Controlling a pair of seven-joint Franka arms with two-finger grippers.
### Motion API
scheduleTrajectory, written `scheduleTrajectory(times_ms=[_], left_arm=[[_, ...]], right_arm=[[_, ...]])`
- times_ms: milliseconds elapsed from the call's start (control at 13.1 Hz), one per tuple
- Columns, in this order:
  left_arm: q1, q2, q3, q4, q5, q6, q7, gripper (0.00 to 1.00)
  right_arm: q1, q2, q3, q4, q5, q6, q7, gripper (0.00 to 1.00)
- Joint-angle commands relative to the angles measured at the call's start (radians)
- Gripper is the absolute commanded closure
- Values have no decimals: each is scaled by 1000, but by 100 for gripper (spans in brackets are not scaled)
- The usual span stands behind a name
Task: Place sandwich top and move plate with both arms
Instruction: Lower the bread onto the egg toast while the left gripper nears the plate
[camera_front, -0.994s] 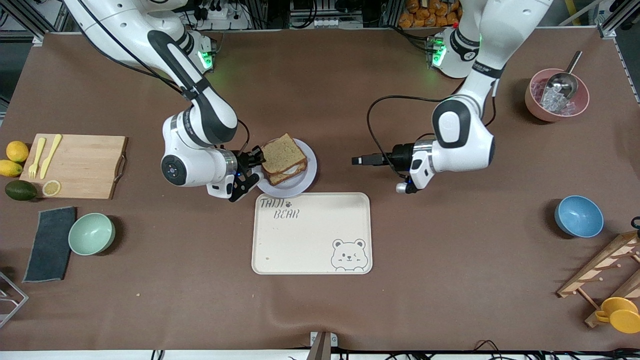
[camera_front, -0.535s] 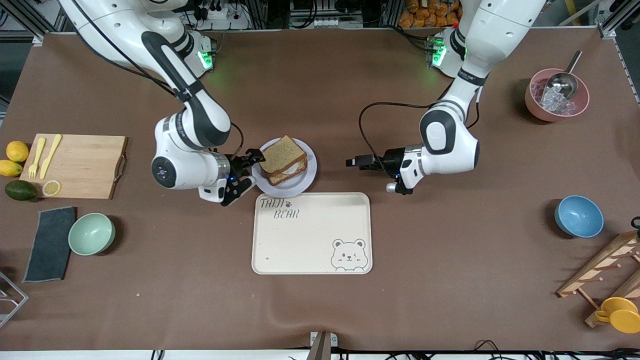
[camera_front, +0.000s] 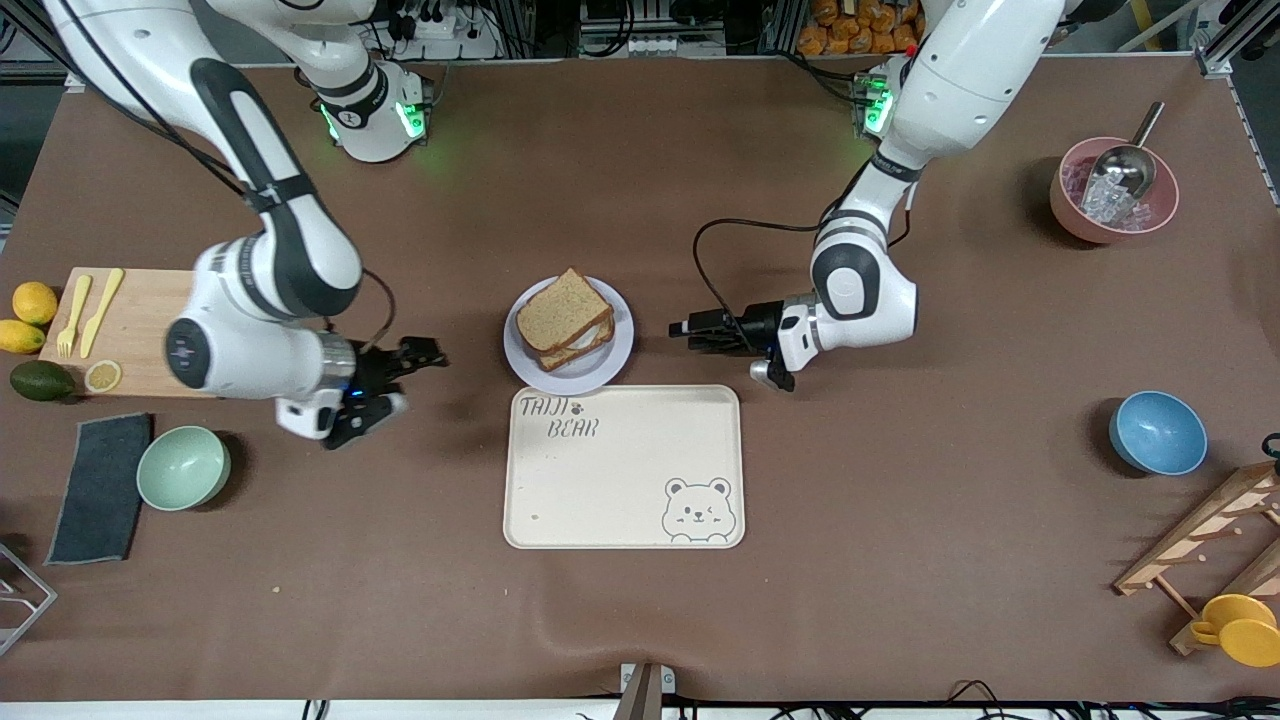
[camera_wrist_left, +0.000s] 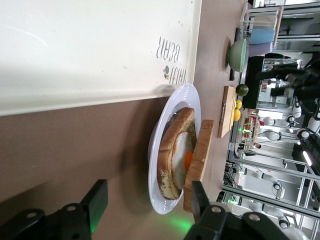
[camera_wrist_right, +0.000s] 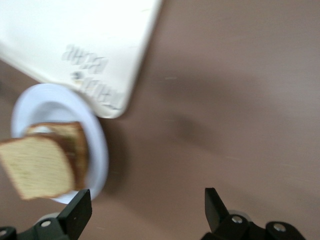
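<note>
The left gripper (camera_front: 690, 331), jaws open and empty, sits mid-frame just beside the plate (camera_front: 612, 361) and nearer it than the right gripper (camera_front: 408, 372), also wide and empty, lower left. The sandwich top (camera_front: 562, 310) lies on the stack; the left wrist view shows egg underneath

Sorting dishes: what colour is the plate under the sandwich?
Pale lavender-white plate, plain, with no pattern; clearest in the front view.
</note>
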Motion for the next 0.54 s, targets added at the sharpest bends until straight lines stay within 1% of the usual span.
scheduleTrajectory(times_ms=[0, 153, 229, 306, 382, 459], left_arm=[[-47, 15, 4, 23, -85, 13, 46, 28], [-56, 40, 4, 36, -148, 13, 124, 31], [-63, 65, 4, 50, -172, 13, 164, 32], [-73, 79, 4, 61, -195, 13, 184, 36], [-81, 87, 4, 67, -208, 13, 189, 39], [-84, 93, 4, 70, -212, 13, 189, 40]], right_arm=[[-79, -114, -6, -17, -115, -17, 9, 0], [-127, -195, -18, -23, -137, -39, 14, 0], [-117, -230, -65, -21, -139, -75, 47, 0], [-71, -276, -139, -15, -146, -129, 79, 0], [-10, -316, -224, -15, -160, -154, 87, 0], [32, -353, -294, -12, -180, -195, 95, 0]])
